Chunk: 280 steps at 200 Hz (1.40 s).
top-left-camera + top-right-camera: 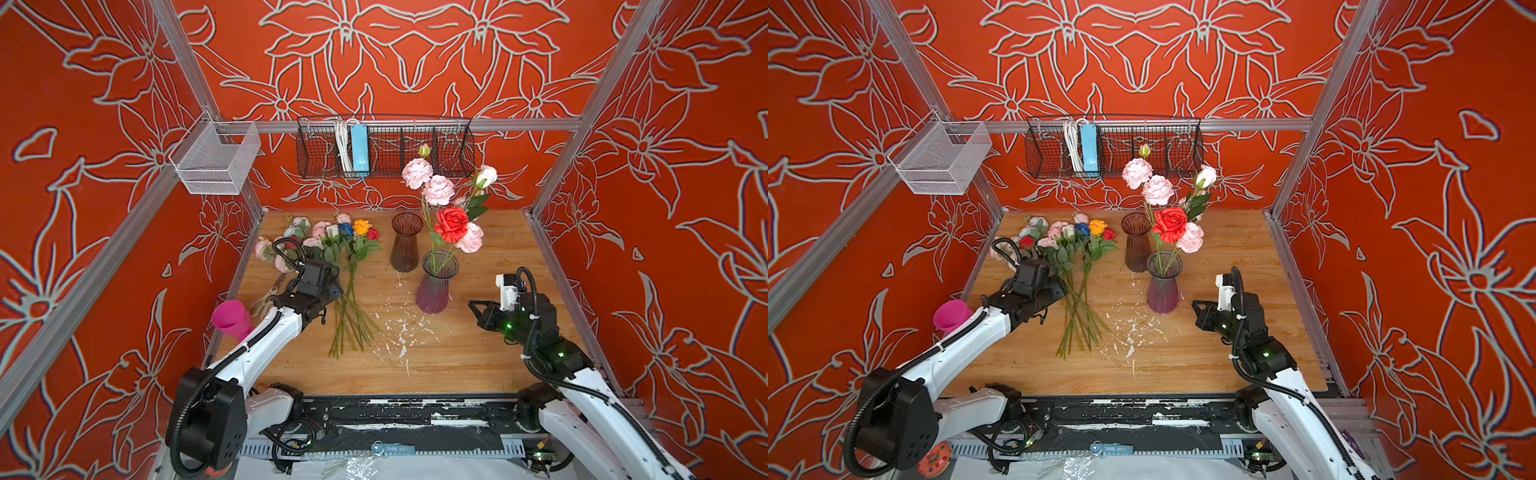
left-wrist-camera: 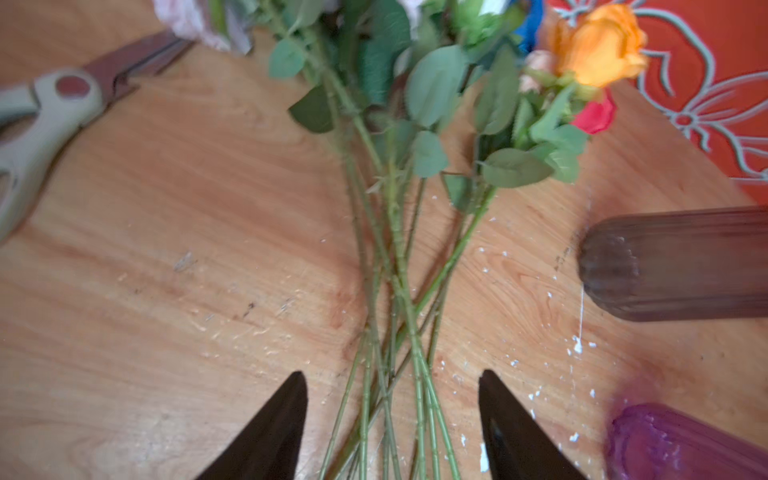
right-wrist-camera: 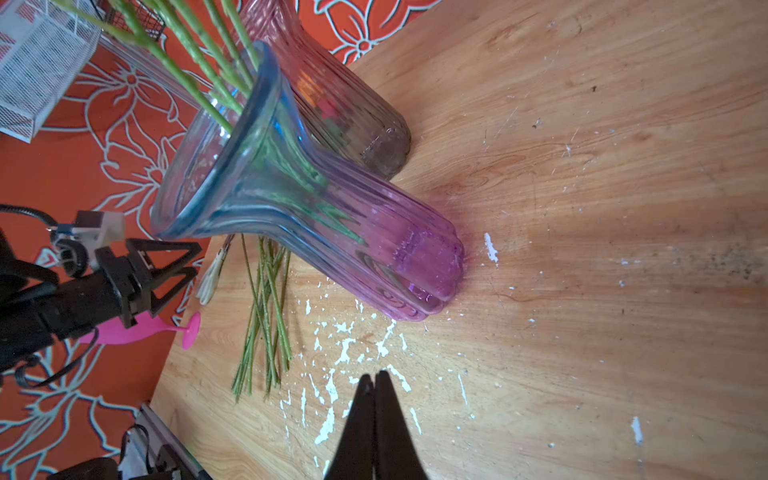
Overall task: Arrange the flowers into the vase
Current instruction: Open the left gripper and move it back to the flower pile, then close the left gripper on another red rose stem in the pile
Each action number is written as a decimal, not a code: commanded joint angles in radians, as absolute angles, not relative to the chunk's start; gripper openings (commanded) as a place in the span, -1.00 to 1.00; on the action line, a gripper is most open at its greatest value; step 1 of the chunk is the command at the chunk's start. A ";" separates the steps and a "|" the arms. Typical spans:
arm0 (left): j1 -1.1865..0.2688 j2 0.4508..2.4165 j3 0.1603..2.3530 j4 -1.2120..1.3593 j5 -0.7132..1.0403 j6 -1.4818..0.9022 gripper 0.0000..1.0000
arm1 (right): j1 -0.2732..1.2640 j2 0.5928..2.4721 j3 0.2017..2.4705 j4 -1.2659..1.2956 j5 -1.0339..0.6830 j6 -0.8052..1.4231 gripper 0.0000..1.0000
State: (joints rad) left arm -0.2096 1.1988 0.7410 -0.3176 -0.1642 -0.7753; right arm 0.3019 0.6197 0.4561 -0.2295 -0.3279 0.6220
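The left tool [image 2: 392,374] stands wide, its tips on either side of the green stems [image 2: 395,270] of the loose flowers [image 1: 345,243], which lie on the table [image 1: 457,365] at the left, heads toward the far wall. Scissors [image 2: 54,104] lie just left of them. The right tool [image 3: 375,376] is pinched together on nothing, near the right of the purple vase [image 1: 436,286]. That vase stands upright and holds pink, red and white blooms [image 1: 451,224]. A brown vase [image 1: 406,243] stands just beyond it.

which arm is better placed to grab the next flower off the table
Left. The left gripper hangs open over the stems of the loose flowers, while the right gripper is shut, empty, and beyond the purple vase from them.
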 commanded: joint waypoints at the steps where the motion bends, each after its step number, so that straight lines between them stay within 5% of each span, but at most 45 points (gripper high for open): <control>1: -0.146 1.251 0.737 -0.229 -0.043 -0.865 0.14 | 0.300 0.606 0.476 -0.242 -0.333 0.624 -0.95; 93: -0.095 1.542 0.855 -0.234 -0.106 -0.766 -0.42 | 0.299 0.619 0.467 -0.241 -0.302 0.615 -0.95; 169: -0.090 1.561 0.854 -0.183 -0.037 -0.674 -0.99 | 0.300 0.631 0.491 -0.245 -0.305 0.613 -0.95; 280: -0.274 1.323 1.005 -0.439 -0.160 -0.566 -1.00 | 0.299 0.695 0.507 -0.190 -0.336 0.640 -0.95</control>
State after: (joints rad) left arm -0.2508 1.3720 0.9779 -0.3595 -0.1020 -0.5938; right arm 0.3019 0.6964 0.4652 -0.2127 -0.3233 0.6224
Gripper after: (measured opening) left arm 0.052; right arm 0.048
